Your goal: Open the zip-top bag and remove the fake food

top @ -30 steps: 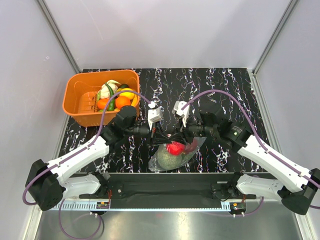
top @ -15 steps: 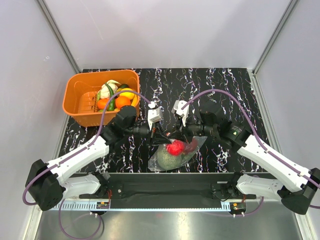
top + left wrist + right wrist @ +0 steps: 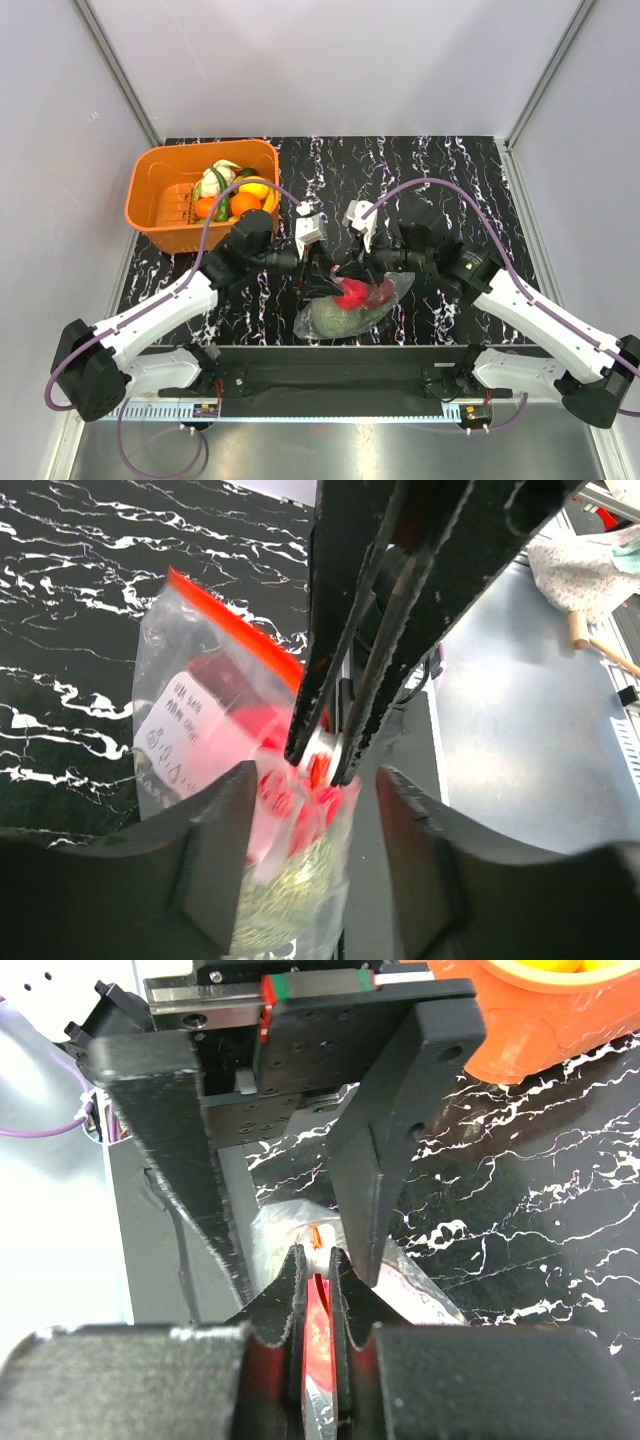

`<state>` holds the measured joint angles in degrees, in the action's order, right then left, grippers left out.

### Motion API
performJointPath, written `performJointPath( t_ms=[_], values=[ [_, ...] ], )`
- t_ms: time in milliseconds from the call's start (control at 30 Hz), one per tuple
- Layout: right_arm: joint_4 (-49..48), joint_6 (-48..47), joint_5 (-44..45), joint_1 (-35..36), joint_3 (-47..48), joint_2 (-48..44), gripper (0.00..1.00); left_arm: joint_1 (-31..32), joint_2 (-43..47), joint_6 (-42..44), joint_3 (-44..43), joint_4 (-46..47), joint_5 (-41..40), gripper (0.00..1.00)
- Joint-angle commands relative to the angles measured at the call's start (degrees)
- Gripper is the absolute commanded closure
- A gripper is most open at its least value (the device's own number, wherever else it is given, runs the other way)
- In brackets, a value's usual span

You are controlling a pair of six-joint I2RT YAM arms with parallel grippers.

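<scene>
While both arms meet over the bench's near middle, here is the count:
Zip-top bag [image 3: 345, 308]: one, lying on the black marbled bench [image 3: 450, 170] between the two arms, red strip up.
Fake food: a red ball [image 3: 352, 294] and a green piece [image 3: 335, 318] show inside it; a third I cannot make out.
Orange basket [image 3: 155, 215]: one, far left, several fruit pieces inside.
Right end effector [image 3: 316, 1295]: pinched narrow on the zip strip [image 3: 318, 1332].
Left end effector [image 3: 312, 780]: spread wide around the bag's mouth.

Both pincers at zip-top bag [image 3: 350, 305]
</scene>
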<state>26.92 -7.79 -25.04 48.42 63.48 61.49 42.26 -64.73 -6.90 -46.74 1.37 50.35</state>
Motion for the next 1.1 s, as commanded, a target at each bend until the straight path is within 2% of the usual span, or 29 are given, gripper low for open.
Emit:
performJointPath(
  t_ms=[0,67,200,233,267,333,367,467,733,1067],
  values=[
    [-3.28,-0.73,0.16,0.62,0.59,-1.11,1.00,-0.07,0.66,0.13,-2.48,2.59,1.16,0.40],
    [-3.36,-0.73,-0.10,0.71,0.59,-0.85,1.00,-0.07,0.48,-0.57,-2.39,3.73,1.42,0.37],
    [-3.54,-0.56,-0.28,0.62,0.68,-1.20,1.00,-0.07,-1.27,-1.98,-2.30,6.45,2.82,0.39],
    [-3.36,-0.56,-0.10,0.62,0.68,-1.29,1.00,-0.07,-1.71,-2.16,-2.21,6.89,3.09,0.46],
    [-3.28,-0.56,-0.01,0.62,0.85,-1.38,1.00,-0.07,-2.06,-2.16,-2.13,7.07,3.18,0.60],
    [-2.57,-0.65,0.34,0.53,0.94,-1.55,1.00,-0.07,-2.07,-2.33,-1.78,8.03,3.09,0.77],
    [-2.48,-0.65,0.43,0.62,0.85,-1.55,1.00,-0.07,-1.98,-2.42,-1.34,8.39,3.00,0.89],
    [-2.22,-0.21,0.78,0.62,0.41,-1.99,1.00,-0.16,-1.45,-2.16,-0.81,8.92,2.30,1.00],
    [1.29,1.55,1.66,0.62,-0.81,-4.19,1.00,-0.60,1.80,-1.36,0.86,9.62,-2.97,1.00],
    [3.23,3.75,4.91,0.53,-4.33,-7.35,1.00,-2.27,3.47,-1.89,1.48,10.41,-4.03,1.00]
  ],
)
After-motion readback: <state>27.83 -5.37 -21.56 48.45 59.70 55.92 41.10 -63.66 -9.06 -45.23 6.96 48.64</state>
